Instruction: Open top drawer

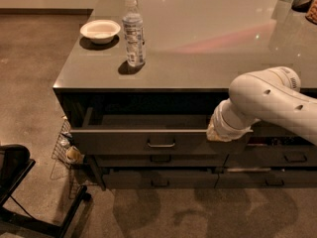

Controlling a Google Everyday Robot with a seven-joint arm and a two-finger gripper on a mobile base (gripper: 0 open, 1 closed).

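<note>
The top drawer [124, 142] is the wide dark grey one under the counter top. It stands pulled out a good way, and a strip of its smooth grey inside [148, 120] shows. Its small metal bar handle [161, 144] is free at the middle of the front. My white arm comes in from the right. Its gripper end [217, 132] sits at the right end of the drawer's upper edge, to the right of the handle. The wrist covers the gripper.
A white bowl [100, 31] and a water bottle [133, 31] stand on the counter [208, 48]. Shorter drawers [161, 160] lie below, narrower ones [294, 157] at right. A wire basket [67, 150] hangs at the left corner. A black chair base [20, 187] is on the floor at left.
</note>
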